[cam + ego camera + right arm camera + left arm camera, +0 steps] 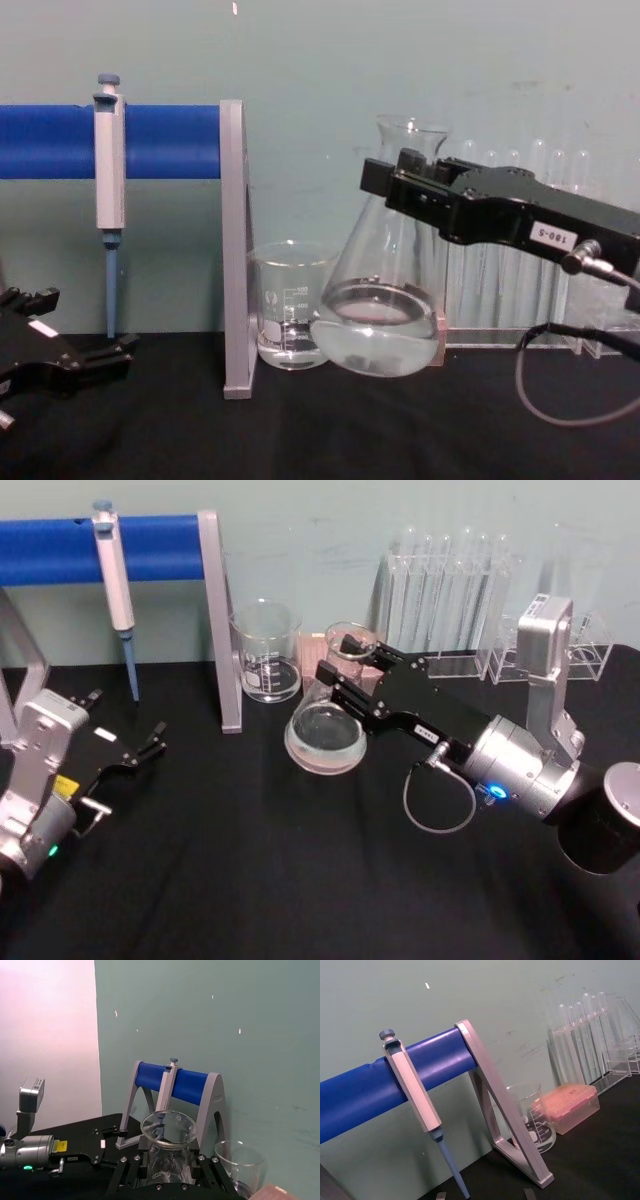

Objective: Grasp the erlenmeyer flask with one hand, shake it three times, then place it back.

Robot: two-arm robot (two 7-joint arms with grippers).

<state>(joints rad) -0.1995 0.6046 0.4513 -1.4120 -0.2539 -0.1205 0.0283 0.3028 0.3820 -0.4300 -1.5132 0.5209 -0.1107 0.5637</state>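
Note:
The erlenmeyer flask (324, 736) is clear glass with a pool of clear liquid in its wide base (381, 338). My right gripper (347, 676) is shut on its neck just under the flared rim (168, 1128). A small white numbered sticker shows on the gripper's side in the chest view (388, 188). The flask leans a little, its base low over the black table; whether it touches the table I cannot tell. My left gripper (150, 746) is held open and empty above the table at the left, far from the flask.
A glass beaker (268, 652) stands just left of and behind the flask, beside the grey leg of the blue-barred stand (150, 546), which carries a pipette (115, 580). A rack of test tubes (450, 600) and a pink box (570, 1105) line the back.

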